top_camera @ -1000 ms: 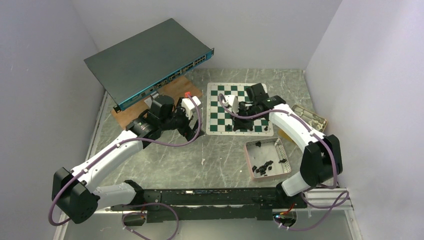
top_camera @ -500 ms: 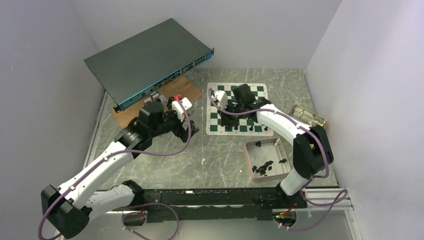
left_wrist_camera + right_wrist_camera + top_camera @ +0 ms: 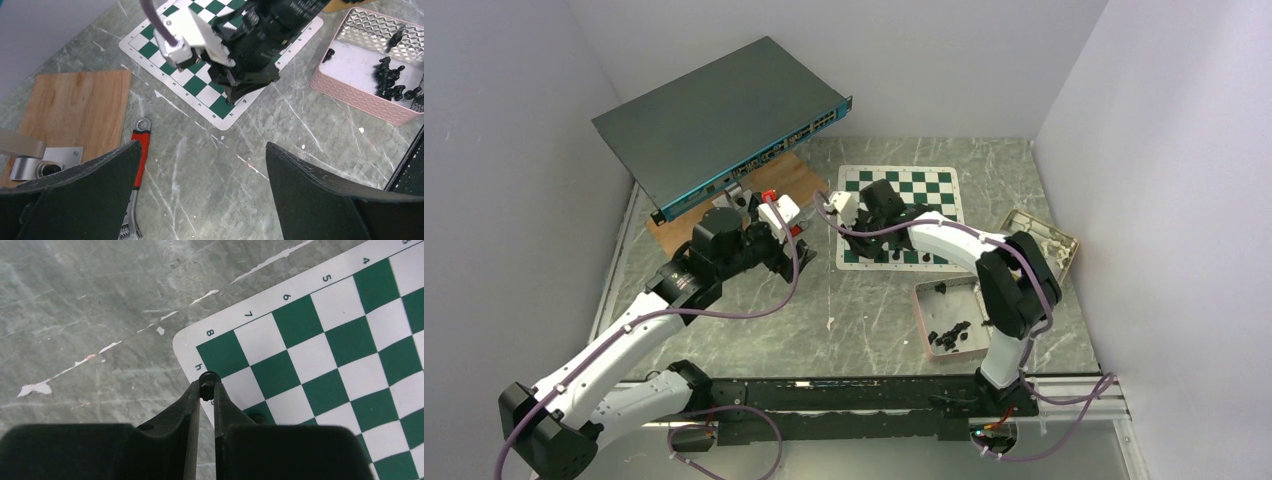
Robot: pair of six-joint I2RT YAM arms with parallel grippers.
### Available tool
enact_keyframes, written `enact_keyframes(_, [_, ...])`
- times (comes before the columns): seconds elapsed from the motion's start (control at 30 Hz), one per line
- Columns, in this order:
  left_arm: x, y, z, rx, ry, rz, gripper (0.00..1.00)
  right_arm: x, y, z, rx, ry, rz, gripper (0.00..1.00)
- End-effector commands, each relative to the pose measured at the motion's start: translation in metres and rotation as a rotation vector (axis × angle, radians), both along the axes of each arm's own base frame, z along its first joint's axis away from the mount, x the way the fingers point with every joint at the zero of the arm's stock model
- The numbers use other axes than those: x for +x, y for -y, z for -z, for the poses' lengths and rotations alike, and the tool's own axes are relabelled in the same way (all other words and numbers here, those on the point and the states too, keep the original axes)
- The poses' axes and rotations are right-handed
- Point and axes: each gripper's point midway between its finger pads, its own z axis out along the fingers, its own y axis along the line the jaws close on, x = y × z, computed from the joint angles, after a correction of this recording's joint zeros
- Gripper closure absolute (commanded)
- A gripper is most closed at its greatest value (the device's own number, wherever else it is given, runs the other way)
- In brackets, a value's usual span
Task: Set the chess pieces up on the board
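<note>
Most black chess pieces (image 3: 391, 80) lie in the pink tray (image 3: 350, 102); few stand on the board (image 3: 150, 50). Right jaws pinch a black piece (image 3: 207, 379) at its corner; left jaws gape wide.

You work inside plain pale walls (image 3: 1144, 150) closing three sides. Your table (image 3: 754, 320) is grey stone-look, veined white. Light falls even and soft.

The left arm (image 3: 614, 342) at lower left of the overhead frame and the right arm (image 3: 949, 238) at centre right share glossy white link shells and chunky black rounded joint housings (image 3: 1014, 290). A thin purple cable (image 3: 724, 312) runs along each. Each wrist carries a white boxy camera block (image 3: 779, 212). The left gripper (image 3: 202, 150) has broad, grainy matte-black fingers (image 3: 320, 200). The right gripper (image 3: 206, 387) has slim, smooth black ones.
</note>
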Motion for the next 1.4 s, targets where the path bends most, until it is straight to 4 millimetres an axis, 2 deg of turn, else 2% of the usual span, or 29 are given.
enact_keyframes(0.0, [0.004, -0.004, -0.021, -0.032, 0.082, -0.022, 0.00, 0.026, -0.011, -0.009, 0.015, 0.059, 0.069, 1.00])
enact_keyframes(0.4, [0.004, -0.003, -0.021, -0.034, 0.082, -0.019, 0.00, 0.036, -0.022, 0.003, 0.009, 0.038, 0.084, 1.00])
enact_keyframes(0.6, [0.004, -0.004, -0.020, -0.030, 0.082, -0.021, 0.00, 0.033, -0.028, 0.007, 0.010, 0.016, 0.062, 1.00])
enact_keyframes(1.37, [0.003, -0.003, -0.020, -0.030, 0.083, -0.014, 0.00, 0.028, -0.020, 0.026, -0.035, -0.011, 0.074, 1.00])
